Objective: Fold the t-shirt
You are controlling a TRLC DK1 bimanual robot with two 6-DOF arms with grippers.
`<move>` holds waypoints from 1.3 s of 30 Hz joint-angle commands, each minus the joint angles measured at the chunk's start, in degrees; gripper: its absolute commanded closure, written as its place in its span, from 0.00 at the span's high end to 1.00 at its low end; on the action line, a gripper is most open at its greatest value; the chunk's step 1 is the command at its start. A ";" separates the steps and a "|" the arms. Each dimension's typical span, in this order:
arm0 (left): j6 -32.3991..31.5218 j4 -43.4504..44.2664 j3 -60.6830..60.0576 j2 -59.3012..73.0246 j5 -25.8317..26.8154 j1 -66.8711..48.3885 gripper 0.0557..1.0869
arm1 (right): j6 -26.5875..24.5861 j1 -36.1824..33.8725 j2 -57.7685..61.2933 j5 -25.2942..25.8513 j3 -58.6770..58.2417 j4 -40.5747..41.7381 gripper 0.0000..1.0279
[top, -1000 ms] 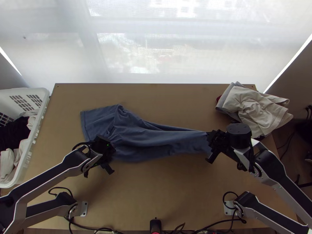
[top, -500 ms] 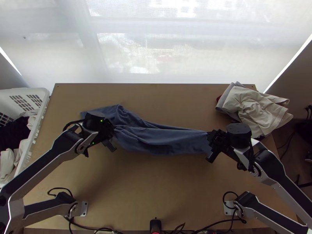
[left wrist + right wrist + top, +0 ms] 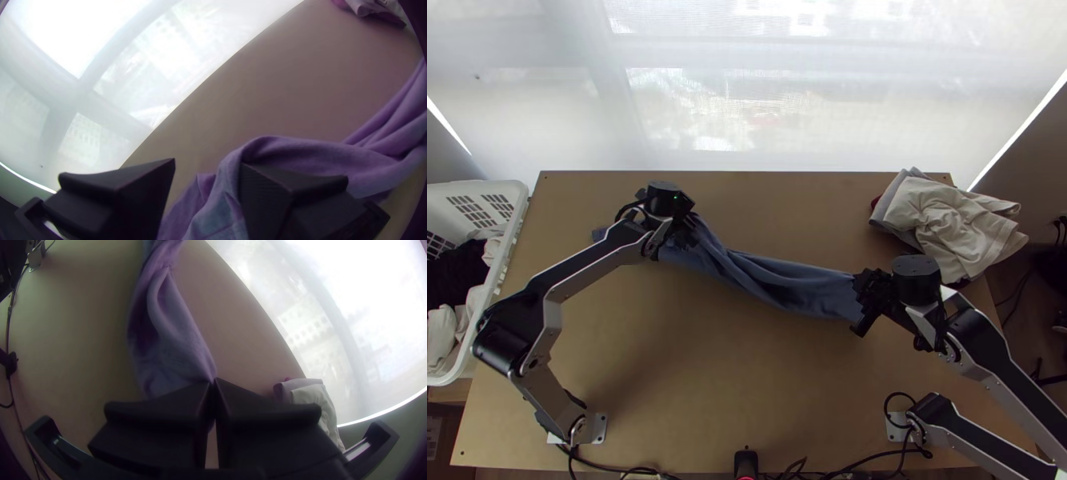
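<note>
The blue t-shirt (image 3: 779, 284) lies bunched in a long, narrow band slanting across the table; it looks purple in the left wrist view (image 3: 293, 155) and in the right wrist view (image 3: 173, 342). Over its far left part is my left gripper (image 3: 687, 234), covering some cloth. Seen from its wrist, the left gripper (image 3: 207, 163) is open, with a fold of cloth against one finger. My right gripper (image 3: 863, 300) is at the shirt's right end. In the right wrist view the right gripper (image 3: 212, 382) has its fingertips together, shut on the shirt's end.
A pile of beige and grey clothes (image 3: 939, 220) lies at the table's far right corner. Left of the table stands a white basket (image 3: 505, 260) holding clothes. Cables (image 3: 827, 472) run along the near edge around a small black device (image 3: 746, 462).
The left arm has travelled up the picture and slightly right. The shirt's near left part has shifted away from the near edge, leaving the cloth narrower. The right gripper has stayed still.
</note>
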 commanded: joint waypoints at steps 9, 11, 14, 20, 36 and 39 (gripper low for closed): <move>-8.40 -11.41 6.28 2.82 4.52 0.72 0.95 | 0.63 -0.06 0.18 0.09 -2.45 0.26 0.03; -9.10 -14.75 5.22 -0.34 7.50 2.39 0.95 | 0.80 -0.06 0.27 0.09 -2.72 0.44 0.03; -9.10 -20.20 3.90 -4.65 11.72 5.29 0.95 | 0.98 0.03 0.18 -0.18 -3.33 0.53 0.03; -8.75 -25.83 0.56 -12.82 17.44 10.65 0.94 | 1.15 -0.06 0.10 -0.44 -3.77 0.61 0.03; -10.95 -25.30 -3.65 -17.31 18.31 11.97 0.94 | 1.42 0.03 -0.70 -0.44 -3.86 0.00 0.03; -11.56 -28.38 -3.30 -18.01 21.04 10.21 0.94 | 1.42 -0.15 -0.87 -0.44 -3.69 -0.09 0.03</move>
